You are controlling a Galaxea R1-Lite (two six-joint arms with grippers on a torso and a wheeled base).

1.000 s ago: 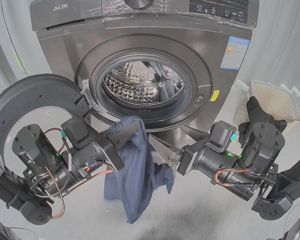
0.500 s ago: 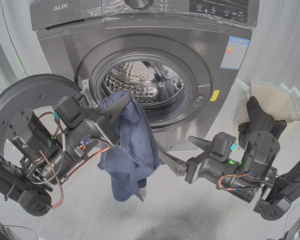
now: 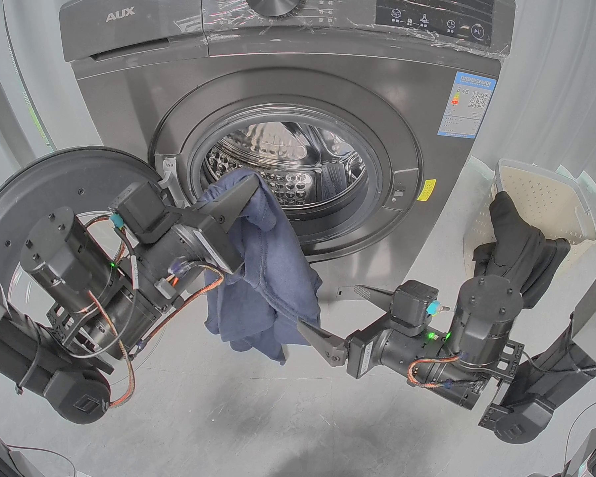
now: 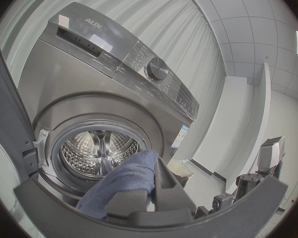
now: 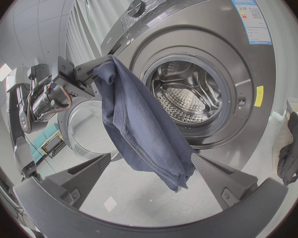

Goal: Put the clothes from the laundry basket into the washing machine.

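Loading is the step in hand: my left pincer (image 3: 245,190) grips the blue garment (image 3: 265,266) hanging beneath it, the drum (image 3: 285,160) just ahead, so I reckon my right closes on it next, then my left releases; my right pincer (image 3: 331,309) gapes empty.

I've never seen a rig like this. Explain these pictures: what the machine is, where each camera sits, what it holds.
This is a wheeled robot with two arms, each ending in a pincer-like gripper. One picture looks down from its head; the other two come from cameras on its wrists. It faces a washing machine whose round door is swung open. The left gripper is shut on a blue garment, held up before the drum, the cloth hanging outside. The right gripper is open, lower, holding nothing. On the floor to the right, a laundry basket has a black garment draped over its edge.
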